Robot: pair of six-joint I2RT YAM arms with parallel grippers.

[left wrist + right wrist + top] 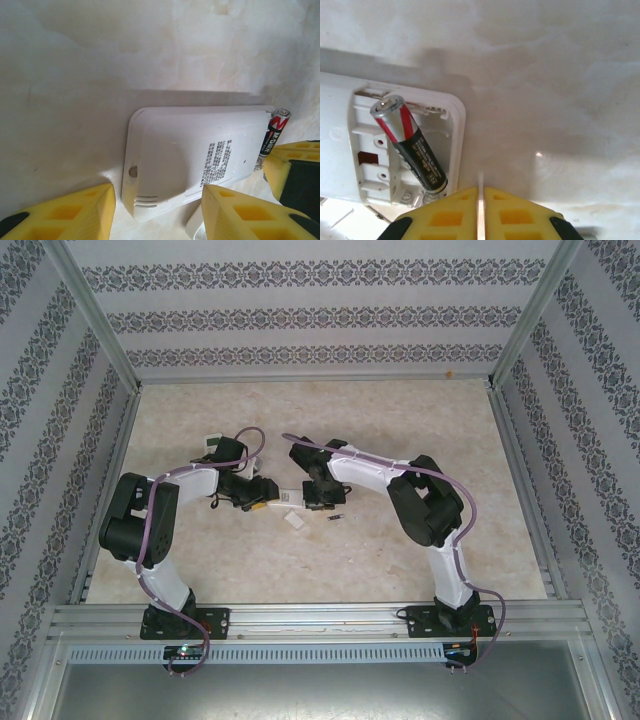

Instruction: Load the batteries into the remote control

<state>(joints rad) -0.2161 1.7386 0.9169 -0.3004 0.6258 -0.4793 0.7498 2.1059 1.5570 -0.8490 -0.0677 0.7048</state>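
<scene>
Treat battery (pixel 410 145) as light, rigid, slick; pinch mid-barrel. Find it tilted in open bay (pixel 375 165) of remote (pixel 337 120). Note right gripper (pixel 480 192) slightly open, empty; left gripper (pixel 157 189) clamping remote, apparently.

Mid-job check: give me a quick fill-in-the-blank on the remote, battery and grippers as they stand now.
1. The battery lies tilted across the remote's open ____.
2. The left gripper has the ____ between its fingers.
3. Open or shut: the right gripper is ____.
4. Both grippers' fingers are ____ in colour.
Missing words: compartment; remote; slightly open; yellow.
</scene>
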